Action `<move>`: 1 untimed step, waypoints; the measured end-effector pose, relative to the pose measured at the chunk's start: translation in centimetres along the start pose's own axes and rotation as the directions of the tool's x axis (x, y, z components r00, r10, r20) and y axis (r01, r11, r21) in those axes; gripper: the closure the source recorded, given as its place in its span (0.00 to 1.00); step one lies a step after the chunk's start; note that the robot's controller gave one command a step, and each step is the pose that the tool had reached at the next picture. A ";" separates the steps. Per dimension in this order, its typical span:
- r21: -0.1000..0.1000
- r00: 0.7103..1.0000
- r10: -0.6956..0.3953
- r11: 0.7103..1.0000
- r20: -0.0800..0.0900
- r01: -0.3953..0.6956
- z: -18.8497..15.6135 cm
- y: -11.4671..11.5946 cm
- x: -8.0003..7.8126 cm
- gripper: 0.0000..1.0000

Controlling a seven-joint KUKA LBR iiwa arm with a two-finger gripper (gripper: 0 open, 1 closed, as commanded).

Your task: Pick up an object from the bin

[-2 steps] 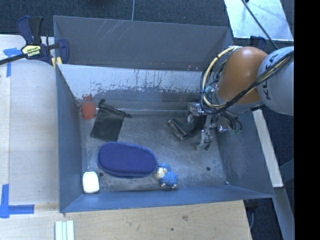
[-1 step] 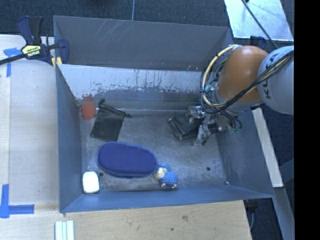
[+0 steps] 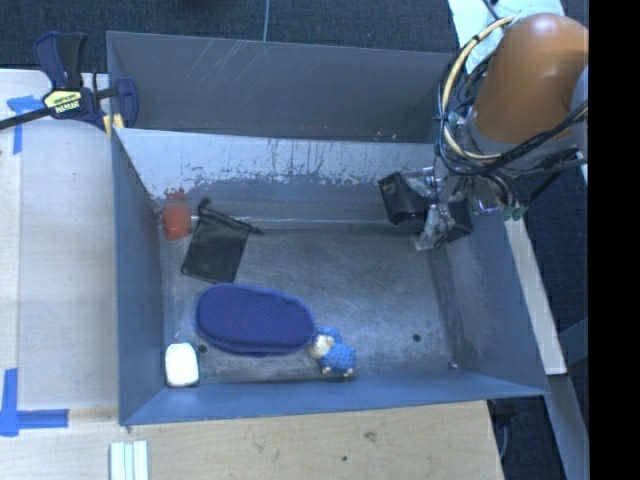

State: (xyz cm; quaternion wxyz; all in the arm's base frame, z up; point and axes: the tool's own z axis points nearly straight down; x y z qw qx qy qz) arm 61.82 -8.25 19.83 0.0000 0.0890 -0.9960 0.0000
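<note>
My gripper (image 3: 430,226) hangs at the bin's far right corner, close to the back and right walls, with nothing visible in it. No loose thing lies under it. The nearest things are well to its left: a small blue and cream toy (image 3: 335,354) near the front wall and a large dark blue oval pouch (image 3: 253,320) beside it. A flat black pouch (image 3: 215,249) lies at the back left.
A small red block (image 3: 177,216) sits against the left wall at the back, and a white block (image 3: 181,364) lies in the front left corner. The orange-covered wrist with its cables stands above the bin's right rim.
</note>
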 end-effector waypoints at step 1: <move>0.000 0.920 -0.393 0.920 0.000 0.393 -4.3 -0.6 1.7 1.00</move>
